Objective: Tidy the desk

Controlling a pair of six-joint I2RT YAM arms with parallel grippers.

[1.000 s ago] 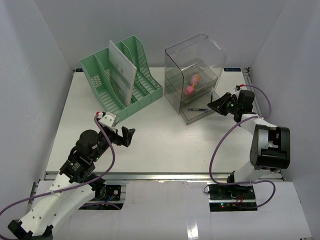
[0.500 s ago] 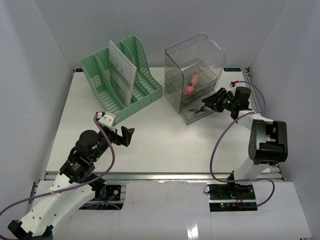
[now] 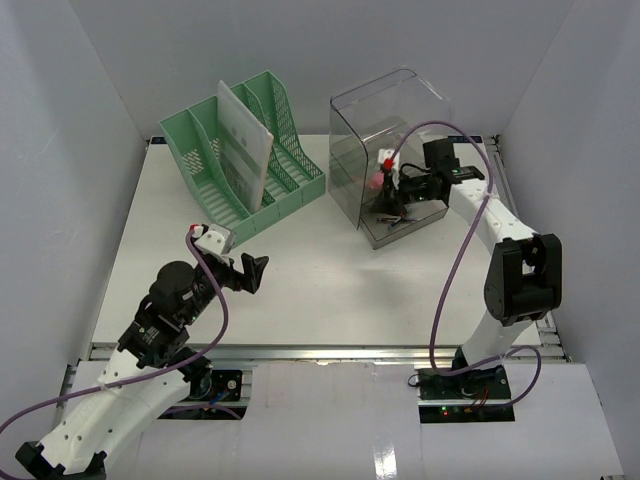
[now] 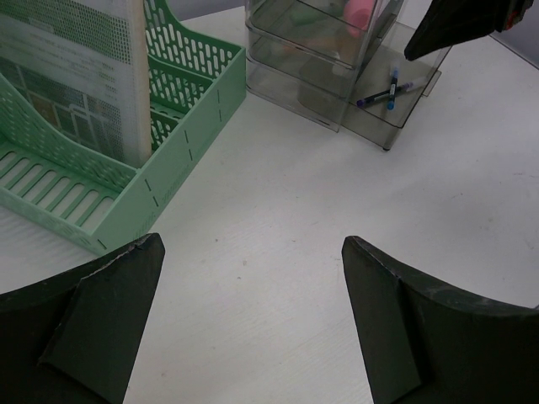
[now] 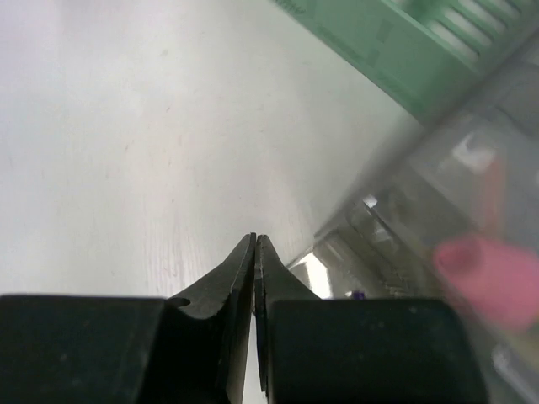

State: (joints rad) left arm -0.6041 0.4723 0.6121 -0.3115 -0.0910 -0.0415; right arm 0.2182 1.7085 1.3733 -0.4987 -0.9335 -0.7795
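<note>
The desk (image 3: 330, 285) is a wide white tabletop with a silver rail (image 3: 330, 351) along its front. My left gripper (image 3: 250, 272) is open and empty, high over the desk's left middle; its view shows bare desk (image 4: 278, 210) between the fingers (image 4: 101, 320). My right gripper (image 3: 388, 200) is shut with nothing visible between its jaws. It hovers over the pulled-out bottom drawer (image 3: 402, 226) of the clear plastic drawer box (image 3: 390, 140). In the right wrist view the shut tips (image 5: 255, 241) point over the desk (image 5: 126, 126).
A green slotted file rack (image 3: 240, 165) with a sheaf of papers (image 3: 245, 145) stands at the back left, also in the left wrist view (image 4: 126, 177). Pens (image 4: 387, 88) lie in the open drawer. A pink object (image 5: 484, 273) sits inside the box.
</note>
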